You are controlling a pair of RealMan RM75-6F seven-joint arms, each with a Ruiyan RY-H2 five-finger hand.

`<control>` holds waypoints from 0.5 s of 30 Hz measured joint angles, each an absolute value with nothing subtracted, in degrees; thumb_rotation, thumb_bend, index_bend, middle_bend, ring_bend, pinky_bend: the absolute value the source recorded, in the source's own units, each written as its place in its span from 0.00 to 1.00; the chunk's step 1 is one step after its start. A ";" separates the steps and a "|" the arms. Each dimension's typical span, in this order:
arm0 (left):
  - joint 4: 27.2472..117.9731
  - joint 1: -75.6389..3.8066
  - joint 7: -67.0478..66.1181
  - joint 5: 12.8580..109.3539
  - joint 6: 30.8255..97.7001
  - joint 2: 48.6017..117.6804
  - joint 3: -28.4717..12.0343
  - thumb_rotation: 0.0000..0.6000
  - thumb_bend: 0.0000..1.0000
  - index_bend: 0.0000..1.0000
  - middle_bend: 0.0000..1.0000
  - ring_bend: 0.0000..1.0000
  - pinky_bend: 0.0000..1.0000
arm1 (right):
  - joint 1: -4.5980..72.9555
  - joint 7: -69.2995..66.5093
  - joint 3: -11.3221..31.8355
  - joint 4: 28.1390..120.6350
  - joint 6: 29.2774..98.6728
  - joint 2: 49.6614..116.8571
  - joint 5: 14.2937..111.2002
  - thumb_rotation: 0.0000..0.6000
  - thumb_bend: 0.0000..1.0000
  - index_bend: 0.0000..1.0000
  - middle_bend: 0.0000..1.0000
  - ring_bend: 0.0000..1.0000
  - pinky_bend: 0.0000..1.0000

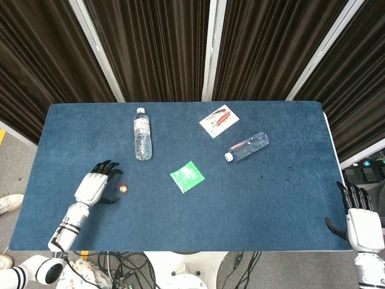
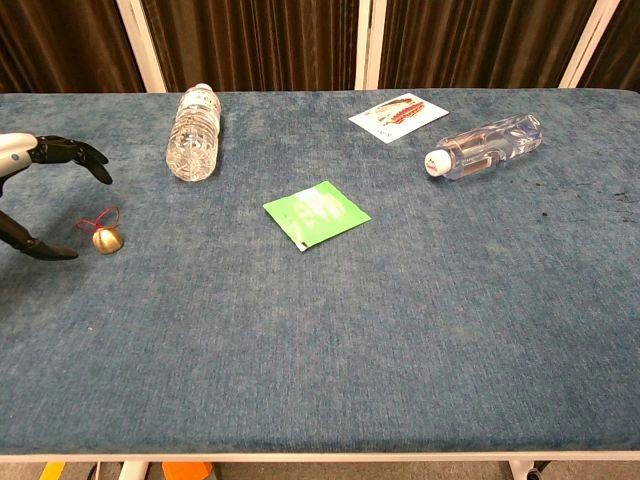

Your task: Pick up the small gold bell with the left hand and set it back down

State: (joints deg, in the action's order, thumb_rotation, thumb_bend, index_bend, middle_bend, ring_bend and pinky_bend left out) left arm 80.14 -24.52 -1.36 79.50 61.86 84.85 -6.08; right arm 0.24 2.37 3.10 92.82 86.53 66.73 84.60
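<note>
Behind blue table [image 1: 289, 198]: dark curtains [image 1: 156, 48], white posts.

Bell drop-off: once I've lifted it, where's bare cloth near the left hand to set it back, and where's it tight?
Bare cloth runs along the near edge, in front of the bell and green packet, and on the far left beyond the left hand. The right half past the lying bottle is also free. It is tighter between the upper bottle, packet and card.
</note>
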 measured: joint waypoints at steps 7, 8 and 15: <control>79.39 -25.08 -0.92 78.60 61.42 85.49 -6.06 1.00 0.23 0.34 0.14 0.03 0.11 | 0.29 2.40 3.07 92.70 86.43 66.82 84.59 1.00 0.15 0.00 0.00 0.00 0.00; 79.27 -25.14 -0.85 78.56 61.46 85.65 -6.06 1.00 0.25 0.34 0.14 0.03 0.11 | 0.30 2.43 3.07 92.70 86.40 66.82 84.57 1.00 0.15 0.00 0.00 0.00 0.00; 78.92 -25.93 -0.21 78.02 60.85 86.26 -6.07 1.00 0.31 0.38 0.15 0.03 0.10 | 0.36 2.31 3.06 92.49 86.12 66.93 84.34 1.00 0.15 0.00 0.00 0.00 0.00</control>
